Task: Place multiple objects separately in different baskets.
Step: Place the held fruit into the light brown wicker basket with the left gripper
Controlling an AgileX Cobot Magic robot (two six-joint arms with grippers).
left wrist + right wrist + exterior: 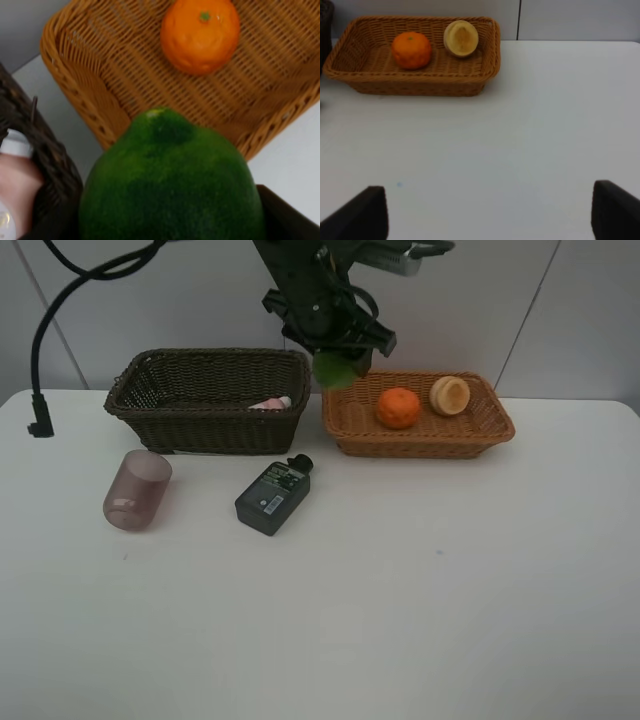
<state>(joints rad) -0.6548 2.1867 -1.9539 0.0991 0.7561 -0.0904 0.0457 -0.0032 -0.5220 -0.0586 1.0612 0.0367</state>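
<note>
Gripping the green oval fruit in our clamped left gripper, we should carry it inward over the shallow orange-tan wicker basket, clear of its rim, then release low.

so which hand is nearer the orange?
Left. Left hand, gripping the green fruit, hangs over the tan basket's corner beside the orange; right hand sits back over the table, outside the basket.
</note>
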